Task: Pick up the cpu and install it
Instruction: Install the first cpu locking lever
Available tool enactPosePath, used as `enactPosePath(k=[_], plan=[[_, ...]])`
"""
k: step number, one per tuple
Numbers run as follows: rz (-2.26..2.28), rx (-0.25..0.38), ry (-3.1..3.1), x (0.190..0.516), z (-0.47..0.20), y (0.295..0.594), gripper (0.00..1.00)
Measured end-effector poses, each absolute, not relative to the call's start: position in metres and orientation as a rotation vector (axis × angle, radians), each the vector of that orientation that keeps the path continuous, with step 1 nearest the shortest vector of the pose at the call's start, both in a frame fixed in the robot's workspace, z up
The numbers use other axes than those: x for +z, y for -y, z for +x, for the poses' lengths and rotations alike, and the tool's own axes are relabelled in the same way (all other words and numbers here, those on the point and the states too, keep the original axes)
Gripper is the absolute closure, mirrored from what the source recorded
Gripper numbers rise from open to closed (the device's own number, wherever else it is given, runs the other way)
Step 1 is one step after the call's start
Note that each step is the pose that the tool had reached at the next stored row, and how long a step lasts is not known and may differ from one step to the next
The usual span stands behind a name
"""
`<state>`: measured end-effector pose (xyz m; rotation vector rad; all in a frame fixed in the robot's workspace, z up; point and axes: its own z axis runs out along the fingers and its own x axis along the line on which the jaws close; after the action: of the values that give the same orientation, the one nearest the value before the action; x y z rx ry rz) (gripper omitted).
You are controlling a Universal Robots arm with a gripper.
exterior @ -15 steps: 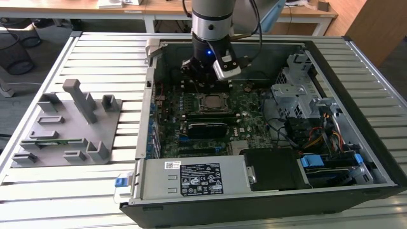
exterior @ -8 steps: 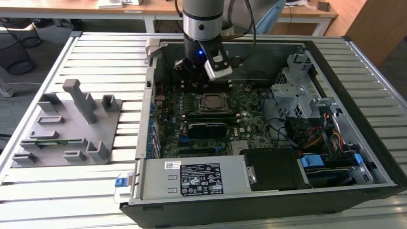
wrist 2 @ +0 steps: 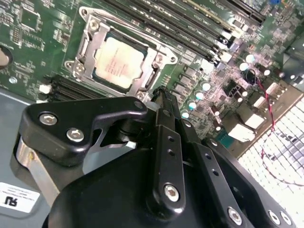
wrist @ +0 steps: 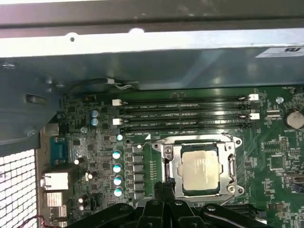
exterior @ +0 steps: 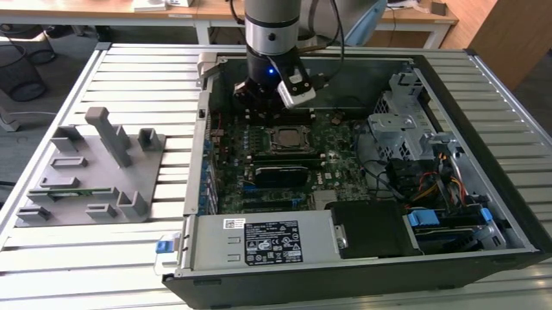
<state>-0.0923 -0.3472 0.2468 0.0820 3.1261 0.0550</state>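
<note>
The tool (wrist 2: 159, 92) fingertips sit edge-on; they are shut, with nothing between them.

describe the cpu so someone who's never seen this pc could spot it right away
Look inside the open computer case, at the green motherboard on its floor. Near the board's middle sits a metal socket frame, and the cpu lies flat within it. It is the one plain, shiny silver square there; the memory slots beside it are long, dark and narrow.

Even daylight; glare on cpu (wrist: 200, 171) lid.
</note>
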Motion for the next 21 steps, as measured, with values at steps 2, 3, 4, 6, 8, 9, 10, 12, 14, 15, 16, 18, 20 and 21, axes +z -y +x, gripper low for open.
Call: enactPosePath(k=[2, 3, 4, 6, 8, 9, 10, 12, 14, 15, 16, 18, 20, 21], plan=[[0.082, 0.056, -3.125, 0.247, -0.096, 0.347, 0.89], [0.082, 0.057, -3.125, 0.247, -0.097, 0.347, 0.89], [0.081, 0.056, -3.125, 0.247, -0.099, 0.347, 0.89], [0.081, 0.057, -3.123, 0.247, -0.104, 0.347, 0.89], [0.08, 0.058, -3.122, 0.247, -0.109, 0.347, 0.89], [0.079, 0.058, -3.121, 0.247, -0.111, 0.347, 0.89], [0.079, 0.058, -3.121, 0.247, -0.112, 0.347, 0.89], [0.076, 0.058, -3.12, 0.247, -0.115, 0.346, 0.89], [0.075, 0.058, -3.12, 0.247, -0.116, 0.346, 0.89], [0.075, 0.059, -3.12, 0.247, -0.116, 0.346, 0.89], [0.075, 0.059, -3.12, 0.247, -0.116, 0.346, 0.89], [0.075, 0.059, -3.12, 0.247, -0.115, 0.345, 0.89], [0.075, 0.059, -3.12, 0.247, -0.115, 0.345, 0.89], [0.075, 0.059, -3.12, 0.247, -0.115, 0.344, 0.89]])
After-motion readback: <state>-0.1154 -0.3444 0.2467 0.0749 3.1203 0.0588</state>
